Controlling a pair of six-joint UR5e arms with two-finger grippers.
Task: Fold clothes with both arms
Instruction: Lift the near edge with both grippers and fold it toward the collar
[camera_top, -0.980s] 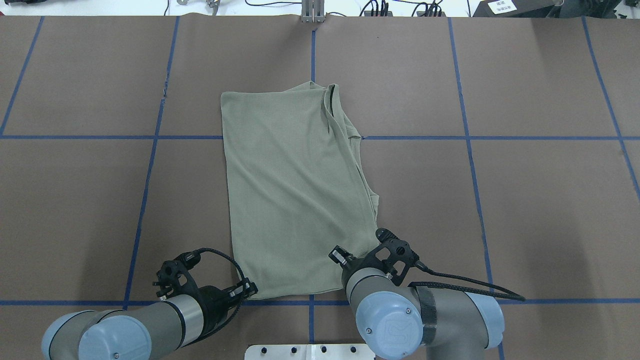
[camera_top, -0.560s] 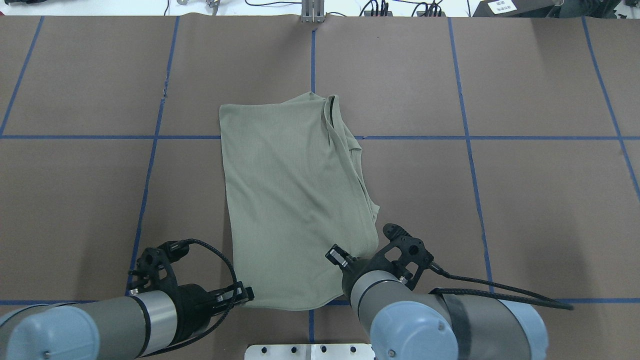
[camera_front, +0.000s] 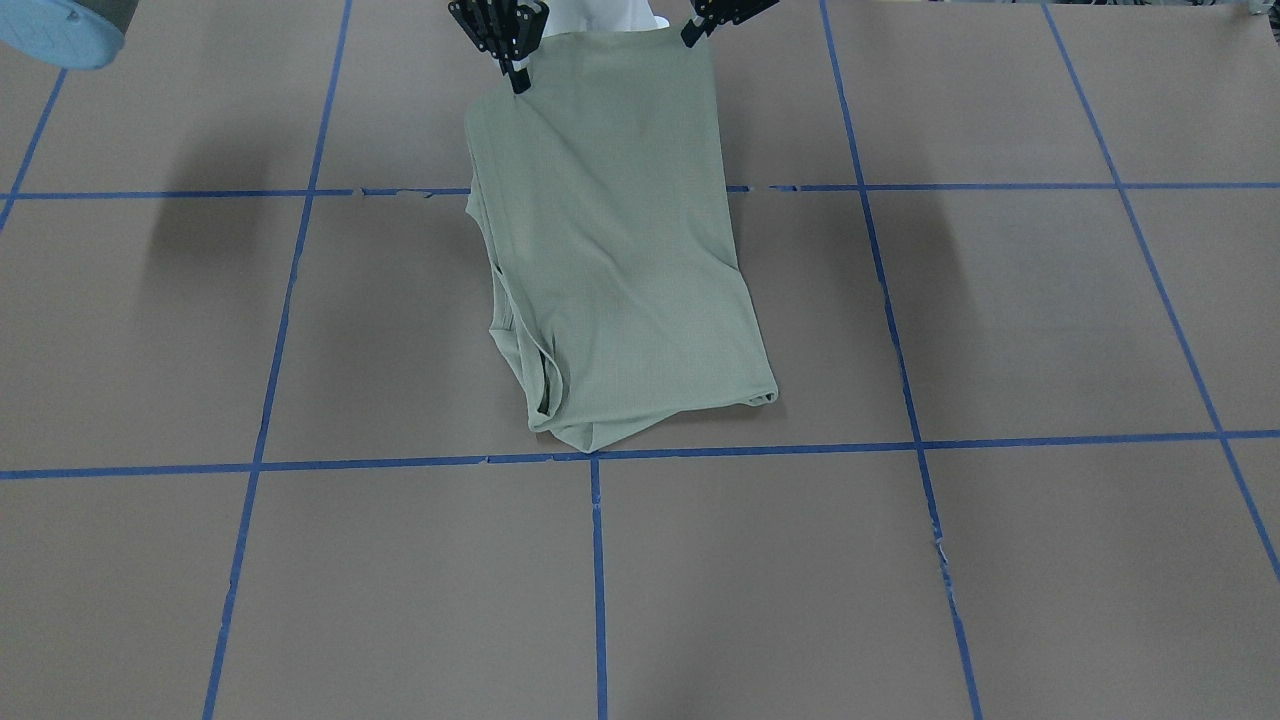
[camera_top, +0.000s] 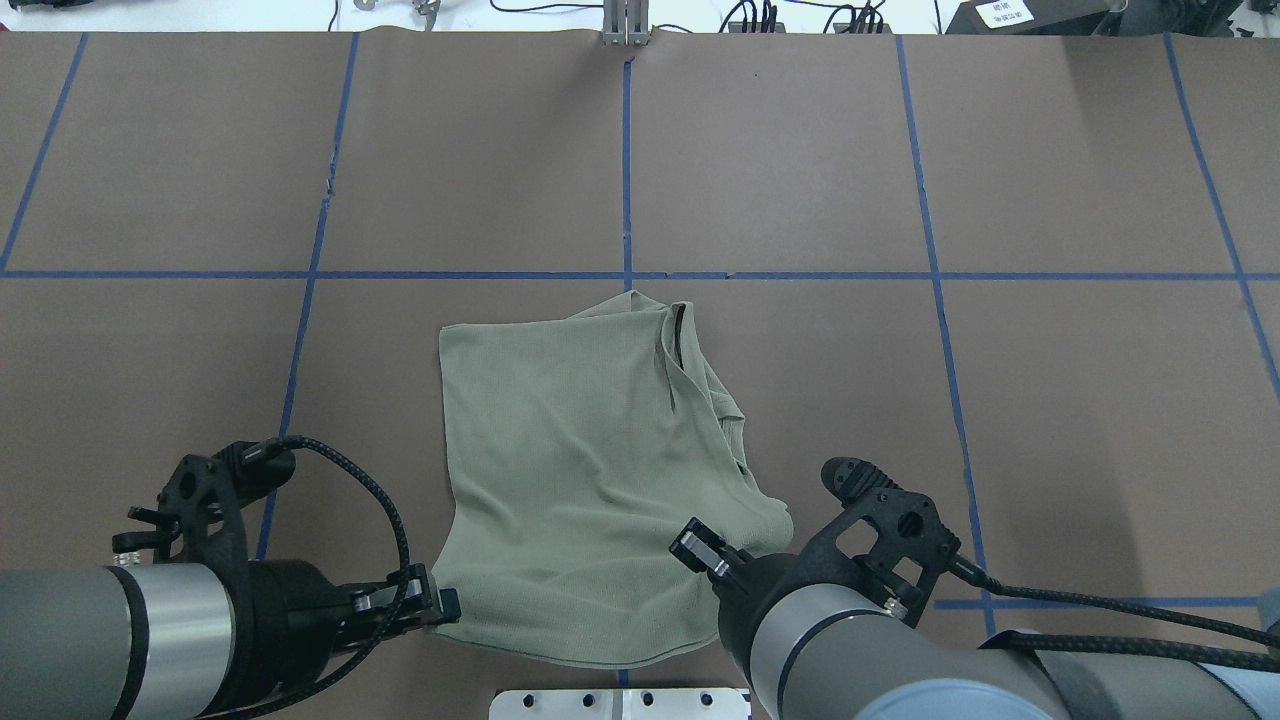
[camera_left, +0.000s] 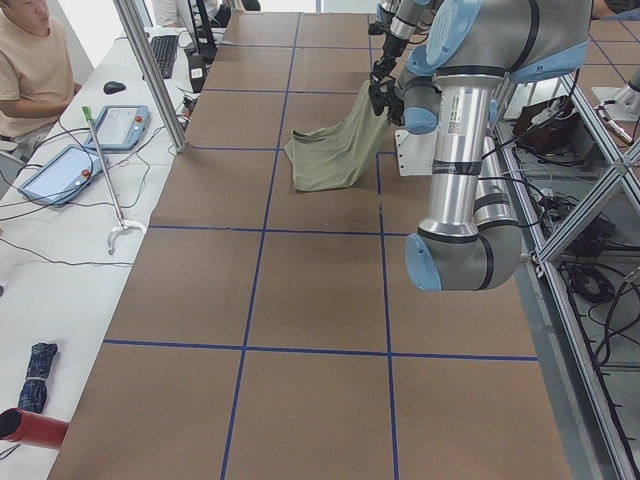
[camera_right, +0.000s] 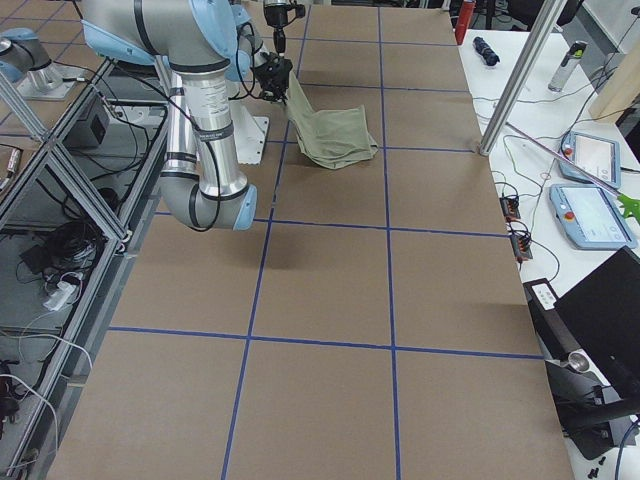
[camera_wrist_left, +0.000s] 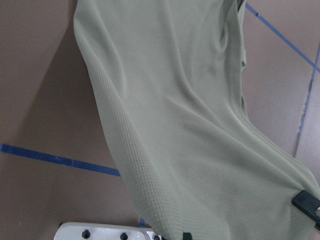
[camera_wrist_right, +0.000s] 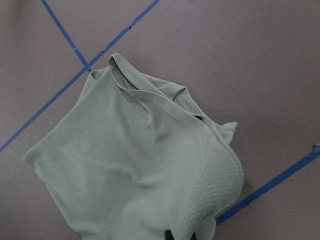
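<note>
Brown paper covers the table (camera_top: 900, 180), ruled into big squares by blue tape (camera_top: 627, 150), and only one garment lies on it.

On the left in the overhead view, the left arm (camera_top: 150, 640) reaches in low from the near edge. Its left gripper (camera_front: 692, 35) is at the left near corner of the shirt (camera_top: 590, 480), with its jaws pinching the hem there. The left wrist view shows the cloth hanging away from that grip.

The shirt is in the middle, a sage-green knit folded into a long narrow panel. Its long axis runs near to far, almost along the central tape line. The hem end points at the robot and is lifted off the table, sagging in a shallow curve between the two grippers above the white base plate (camera_top: 620, 703). The far end rests on the paper, its tip just short of the cross line of tape. The left long edge is one clean fold. The right long edge shows stacked layers and a dark slit near the far tip.

On the right, the right arm (camera_top: 900, 650) comes in from the near edge. Its right gripper (camera_front: 516, 75) is closed on the right near corner of the hem, where the knit bunches.
</note>
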